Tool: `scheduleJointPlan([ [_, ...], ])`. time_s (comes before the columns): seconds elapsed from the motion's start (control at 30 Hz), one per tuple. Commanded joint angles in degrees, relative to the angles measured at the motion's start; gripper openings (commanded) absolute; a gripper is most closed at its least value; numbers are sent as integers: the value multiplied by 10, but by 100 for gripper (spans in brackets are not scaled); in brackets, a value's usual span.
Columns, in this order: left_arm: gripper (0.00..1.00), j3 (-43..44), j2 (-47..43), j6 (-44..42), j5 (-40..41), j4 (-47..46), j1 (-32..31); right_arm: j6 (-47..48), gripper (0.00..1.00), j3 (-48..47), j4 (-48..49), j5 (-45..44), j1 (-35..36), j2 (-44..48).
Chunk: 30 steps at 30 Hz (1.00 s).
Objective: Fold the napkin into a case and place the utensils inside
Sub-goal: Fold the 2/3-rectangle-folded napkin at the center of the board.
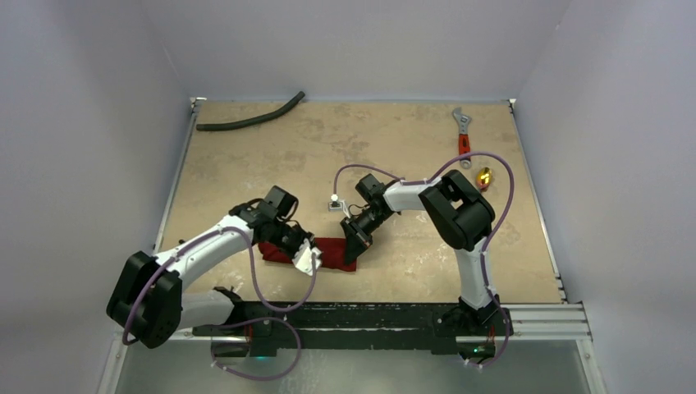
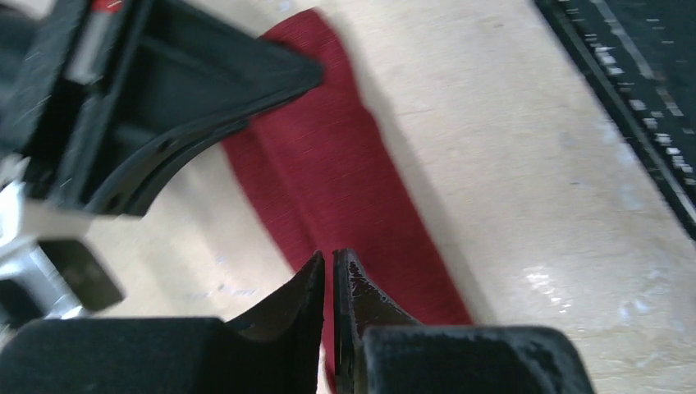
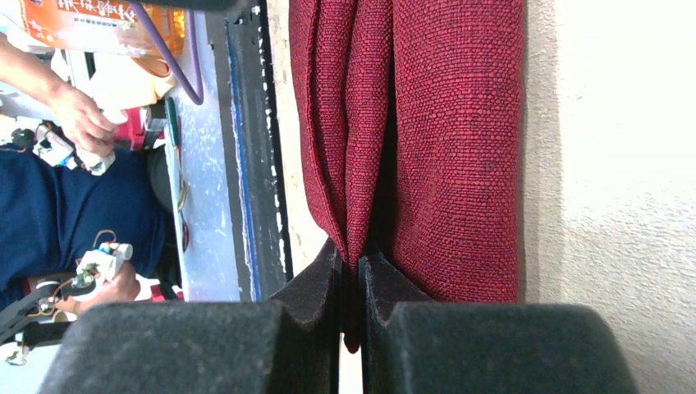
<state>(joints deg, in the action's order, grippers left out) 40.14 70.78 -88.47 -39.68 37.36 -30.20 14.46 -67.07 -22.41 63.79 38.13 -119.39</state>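
The maroon napkin (image 1: 328, 251) lies near the table's front edge, folded into a narrow strip. In the right wrist view the napkin (image 3: 451, 148) shows several lengthwise layers. My right gripper (image 3: 351, 258) is shut on a raised fold at the strip's right end (image 1: 354, 243). My left gripper (image 2: 329, 256) hovers over the napkin (image 2: 345, 180) near its middle. Its fingers are closed to a hairline slit with no cloth seen between them. One gold egg-shaped object (image 1: 484, 176) lies at the far right, away from both grippers.
A red-handled wrench (image 1: 464, 135) lies at the back right, just behind the gold piece. A black hose (image 1: 250, 119) lies at the back left. The small white and silver part (image 1: 335, 201) behind the napkin is my right wrist camera. The black base rail (image 1: 369, 316) runs close in front of the napkin.
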Motion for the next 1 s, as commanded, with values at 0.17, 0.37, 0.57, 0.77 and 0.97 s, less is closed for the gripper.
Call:
scheduleJointPlan([
  [0.17,7,-49,8,-97,35,4,-28,8,5,-1,-6,23,-3,16],
  [0.37,4,-69,45,-72,76,-58,-27,-11,24,17,28,31,-3,47],
  [0.57,3,-65,44,-67,62,-32,-28,-41,98,39,59,14,-9,112],
  [0.77,2,-50,33,-63,49,-11,-28,-137,99,69,144,-71,-42,223],
  [0.97,2,-44,16,-44,43,-17,-27,-217,91,67,283,-300,-54,237],
])
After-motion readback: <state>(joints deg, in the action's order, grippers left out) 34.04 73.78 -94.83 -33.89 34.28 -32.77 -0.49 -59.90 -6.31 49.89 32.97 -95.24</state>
